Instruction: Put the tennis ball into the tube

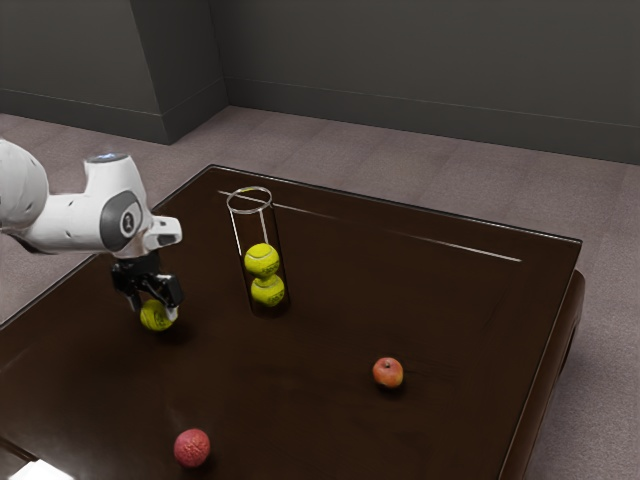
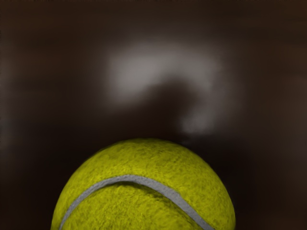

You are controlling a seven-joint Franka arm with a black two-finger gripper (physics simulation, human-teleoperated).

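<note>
Exterior view: on the dark bench (image 1: pixel 310 350), the upright clear tube (image 1: pixel 250 212) stood near the end effector (image 1: pixel 153 309), its wall and high rim between the loose tennis ball (image 1: pixel 156 318) and the space inside. Within it a lower ball (image 1: pixel 268 292) and an upper ball (image 1: pixel 262 260) were stacked, well under the rim. Toward the exterior view's right lay an apple (image 1: pixel 388 373), well apart from the tube; near the lower edge was a red ball (image 1: pixel 192 448), and a white object (image 1: pixel 42 471) was partly in sight at the lower left corner. Count: one tube, three tennis balls, one apple, one red ball, one white object. The loose ball was at the end effector, just under the hand in the wrist view too; whether it was gripped could not be told
</note>
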